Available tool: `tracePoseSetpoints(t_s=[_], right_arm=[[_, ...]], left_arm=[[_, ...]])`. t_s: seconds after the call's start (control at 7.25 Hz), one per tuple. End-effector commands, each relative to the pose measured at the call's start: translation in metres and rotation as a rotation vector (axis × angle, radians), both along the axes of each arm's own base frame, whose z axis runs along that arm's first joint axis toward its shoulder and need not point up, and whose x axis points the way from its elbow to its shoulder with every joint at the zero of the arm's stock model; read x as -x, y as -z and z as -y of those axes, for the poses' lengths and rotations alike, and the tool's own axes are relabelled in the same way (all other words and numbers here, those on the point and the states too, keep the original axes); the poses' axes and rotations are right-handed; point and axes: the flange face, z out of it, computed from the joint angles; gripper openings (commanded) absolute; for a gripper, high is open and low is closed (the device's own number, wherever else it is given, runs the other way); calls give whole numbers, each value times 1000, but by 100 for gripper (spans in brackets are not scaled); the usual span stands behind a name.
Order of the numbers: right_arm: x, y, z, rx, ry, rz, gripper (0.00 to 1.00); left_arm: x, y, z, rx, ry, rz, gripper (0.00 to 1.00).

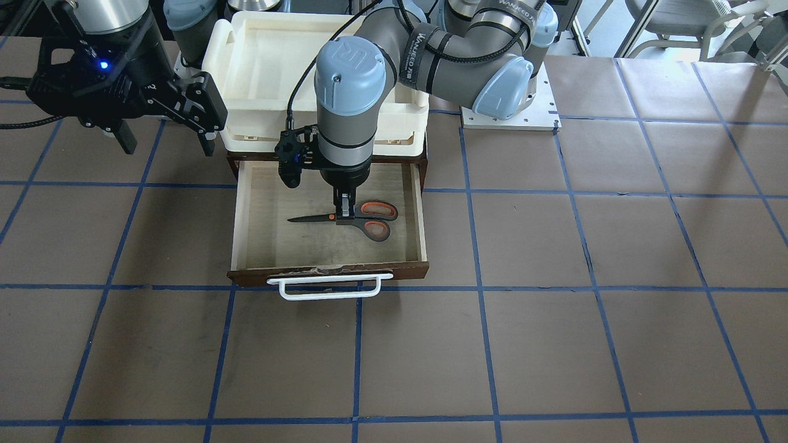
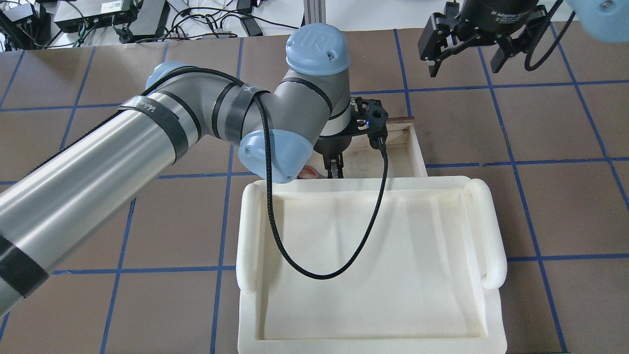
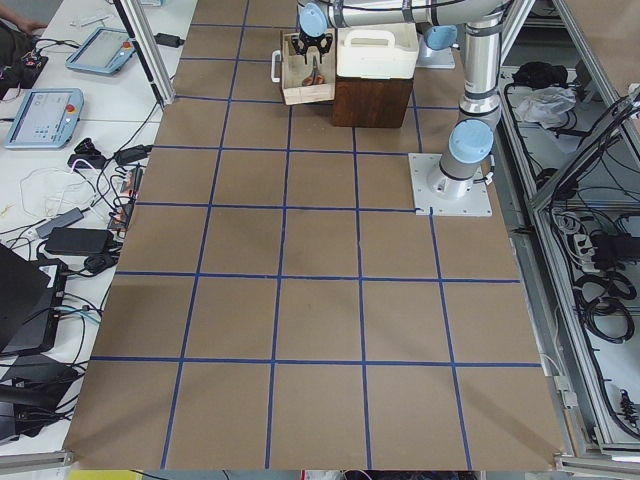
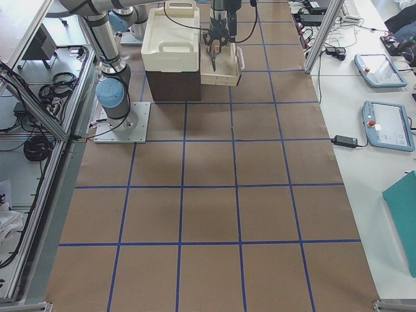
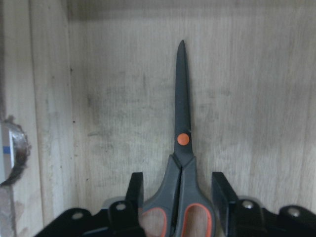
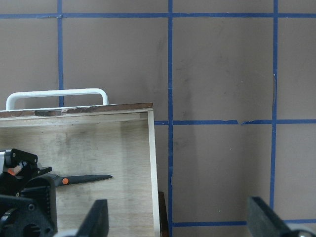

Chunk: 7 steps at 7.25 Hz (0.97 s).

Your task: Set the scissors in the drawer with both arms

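The left hand (image 5: 177,181), fingers (image 5: 136,186) parted astride the scissors (image 5: 181,123), leaves them flat on the drawer (image 1: 406,269) floor beneath it, likely released. The right hand (image 2: 466,66) hovers aside, spread, empty.

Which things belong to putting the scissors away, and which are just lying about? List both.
Job: scissors, drawer, left gripper, right gripper.
Lying about: white tray, two tablets on the side bench.

Scissors (image 5: 182,123) dark grey, orange-red lining; drawer (image 1: 332,271) dark brown, pale inside, white bar handle (image 1: 329,278); table (image 1: 554,344) brown, blue grid.
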Motion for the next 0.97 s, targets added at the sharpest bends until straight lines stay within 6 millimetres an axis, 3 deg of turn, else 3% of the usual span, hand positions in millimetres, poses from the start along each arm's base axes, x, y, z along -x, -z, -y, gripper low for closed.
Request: tracePoseSetpoints(t_s=[0.0, 0.28, 0.55, 0.69, 0.83], right_arm=[[0, 0, 0, -1, 0, 1, 100], [0, -1, -1, 0, -4, 0, 100], [-1, 0, 0, -1, -9, -1, 100], [-1, -1, -1, 0, -9, -1, 100], [-1, 0, 0, -1, -7, -1, 100]], left_arm=[[-35, -43, 7, 20, -86, -1, 53], [-116, -93, 24, 30, -237, 1, 54], [-222, -116, 40, -24, -431, 0, 80], [-247, -141, 36, 23, -512, -11, 93], [-248, -158, 25, 45, -660, -8, 100]])
